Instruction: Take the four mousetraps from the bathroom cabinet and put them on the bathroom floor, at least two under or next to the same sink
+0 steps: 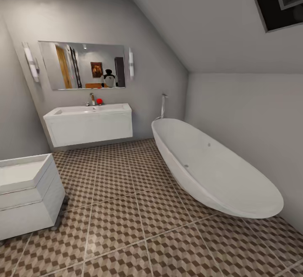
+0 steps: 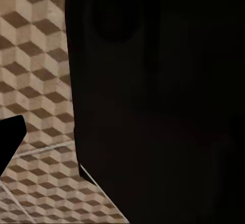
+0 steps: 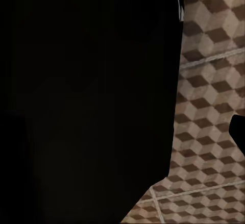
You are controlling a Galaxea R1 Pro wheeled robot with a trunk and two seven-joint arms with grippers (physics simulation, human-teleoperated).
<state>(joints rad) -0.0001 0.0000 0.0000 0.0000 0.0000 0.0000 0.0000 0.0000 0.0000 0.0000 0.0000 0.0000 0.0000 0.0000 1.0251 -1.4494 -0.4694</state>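
Two white units stand in the head view: a sink (image 1: 89, 122) fixed to the far wall, and a box unit (image 1: 26, 193) nearer, by the left wall. A tap (image 1: 92, 99) and a small red thing (image 1: 99, 101) sit at the back of the sink. Above it hangs a mirror (image 1: 83, 65) with a long lamp (image 1: 31, 62) on the left and another lamp (image 1: 131, 63) on the right. A big white tub (image 1: 212, 167) lies along the right wall, with a tall tap (image 1: 162, 106) at its far end. The floor (image 1: 126, 226) has brown, beige and white cube tiles with pale lines, and it runs under the sink and past the tub. Both wrist views are mostly dark black shapes very close up, with the same cube tiles past them. I cannot tell if the left or right gripper is apart or together.
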